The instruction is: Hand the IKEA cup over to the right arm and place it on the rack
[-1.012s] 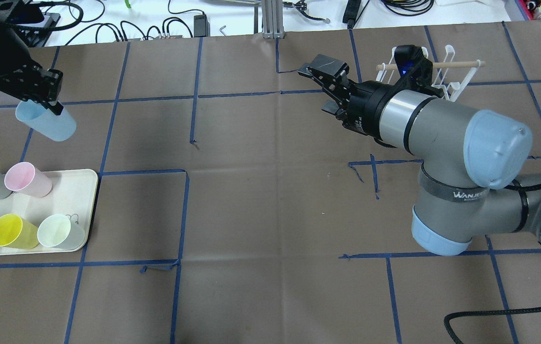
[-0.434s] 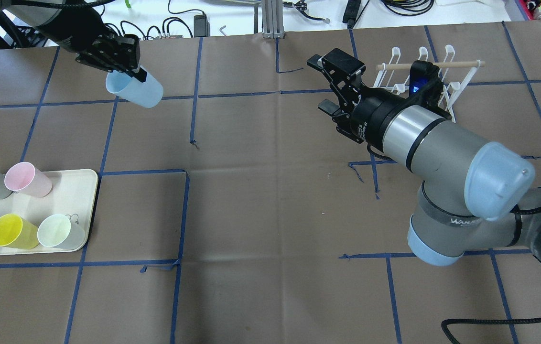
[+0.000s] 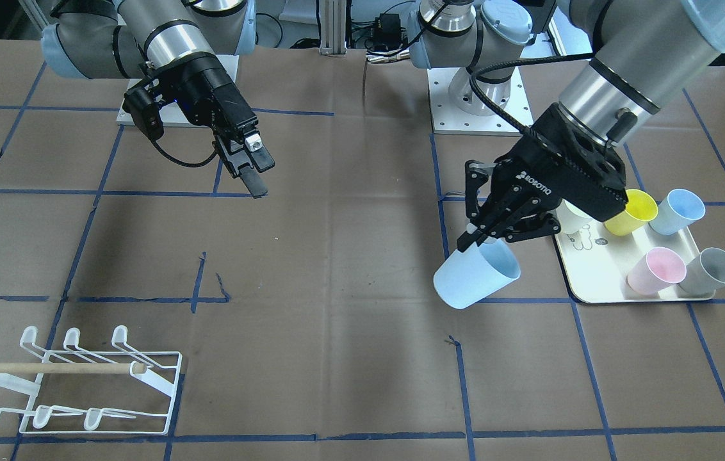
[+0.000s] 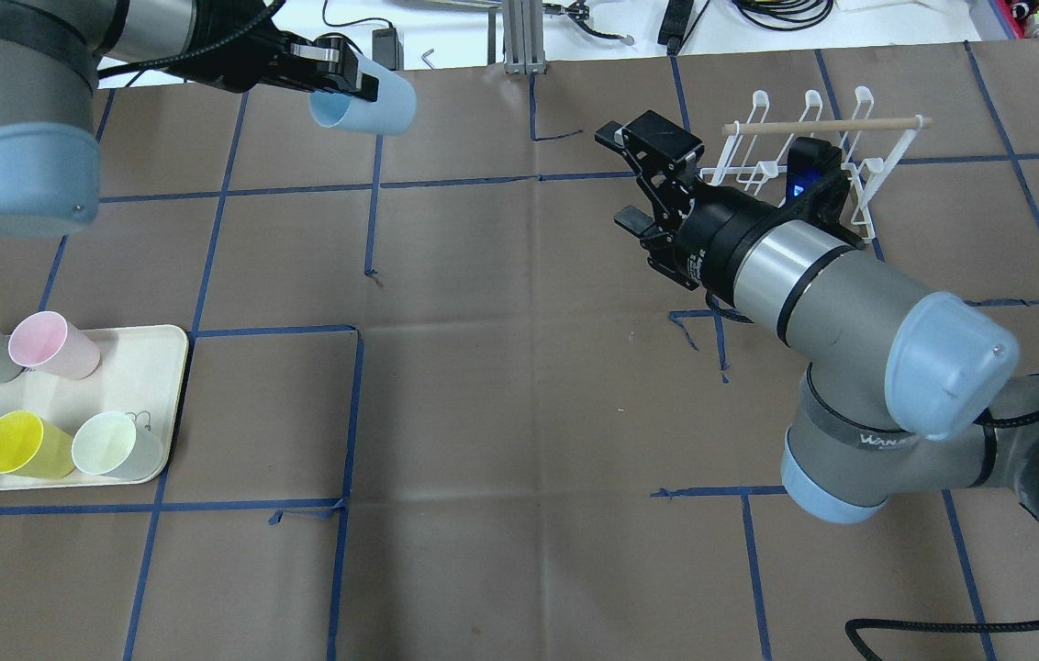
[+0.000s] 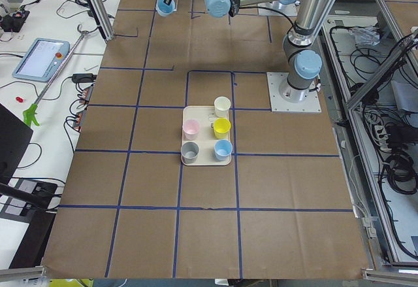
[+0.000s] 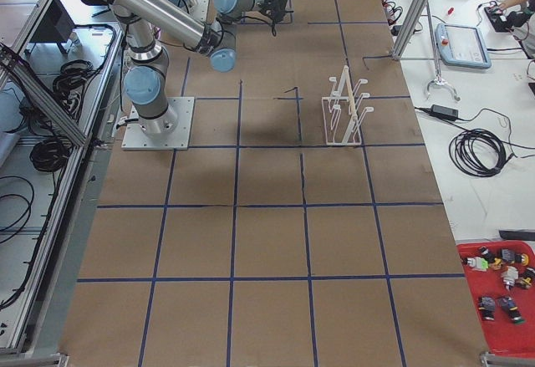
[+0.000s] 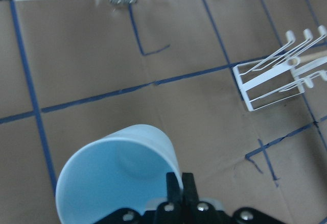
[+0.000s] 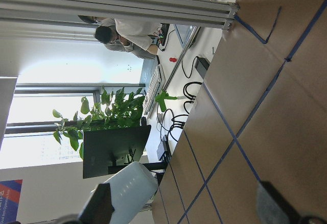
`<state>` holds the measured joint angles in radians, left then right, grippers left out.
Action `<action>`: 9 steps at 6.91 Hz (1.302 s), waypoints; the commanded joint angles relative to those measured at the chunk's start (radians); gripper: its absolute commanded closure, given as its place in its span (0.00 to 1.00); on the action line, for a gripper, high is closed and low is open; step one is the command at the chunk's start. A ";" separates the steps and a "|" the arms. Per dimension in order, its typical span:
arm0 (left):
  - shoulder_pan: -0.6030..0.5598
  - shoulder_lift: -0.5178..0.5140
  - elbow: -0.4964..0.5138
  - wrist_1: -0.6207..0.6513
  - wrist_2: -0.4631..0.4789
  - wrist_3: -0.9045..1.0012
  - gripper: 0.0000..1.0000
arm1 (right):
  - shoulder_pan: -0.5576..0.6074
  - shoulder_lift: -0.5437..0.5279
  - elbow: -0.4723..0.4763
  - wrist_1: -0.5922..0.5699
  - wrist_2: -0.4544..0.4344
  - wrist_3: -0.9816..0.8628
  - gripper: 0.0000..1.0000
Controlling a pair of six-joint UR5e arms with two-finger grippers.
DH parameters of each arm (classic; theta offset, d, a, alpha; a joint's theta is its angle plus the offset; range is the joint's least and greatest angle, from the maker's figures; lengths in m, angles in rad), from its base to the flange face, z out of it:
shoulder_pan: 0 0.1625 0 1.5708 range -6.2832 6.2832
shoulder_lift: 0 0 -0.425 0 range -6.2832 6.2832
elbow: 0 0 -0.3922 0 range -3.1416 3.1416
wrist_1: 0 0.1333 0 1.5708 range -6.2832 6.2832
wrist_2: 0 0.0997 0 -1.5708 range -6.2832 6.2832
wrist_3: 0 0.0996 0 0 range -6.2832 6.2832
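- Front-facing: the left fingers [image 3: 472, 235] pinch the rim of the pale blue cup [image 3: 474, 276], which hangs tilted in the air over the worktop [image 3: 337, 288]. The right fingers [image 3: 253, 176] overlap here, so their gap is unclear.
- Overhead: this settles it. The right fingers are spread wide and empty near the rack [image 4: 813, 124], well apart from the cup.
- Left wrist: the cup's wall is thin and smooth. It is probably light, slippery and slightly springy, so I would take it across the body, clear of the pinched rim.
- Right wrist: here too the cup shows, far off between the spread fingertips.
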<state>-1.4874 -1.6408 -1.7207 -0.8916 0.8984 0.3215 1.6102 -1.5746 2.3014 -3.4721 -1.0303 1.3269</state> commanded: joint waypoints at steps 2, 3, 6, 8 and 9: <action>-0.002 0.085 -0.349 0.563 -0.180 0.004 1.00 | 0.002 -0.002 0.003 0.007 -0.007 0.294 0.00; 0.001 0.076 -0.415 0.699 -0.226 0.008 1.00 | 0.026 -0.001 0.003 0.008 -0.011 0.358 0.00; 0.012 0.040 -0.589 1.030 -0.311 0.016 1.00 | 0.059 0.039 -0.005 0.001 -0.001 0.321 0.00; 0.010 -0.037 -0.614 1.192 -0.384 -0.005 0.99 | 0.060 0.041 -0.007 0.005 -0.011 0.316 0.00; 0.004 -0.048 -0.614 1.204 -0.385 -0.021 0.99 | 0.063 0.048 -0.008 0.005 -0.013 0.314 0.00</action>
<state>-1.4785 -1.6660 -2.3306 0.2721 0.5263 0.3177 1.6709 -1.5331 2.2950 -3.4675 -1.0406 1.6432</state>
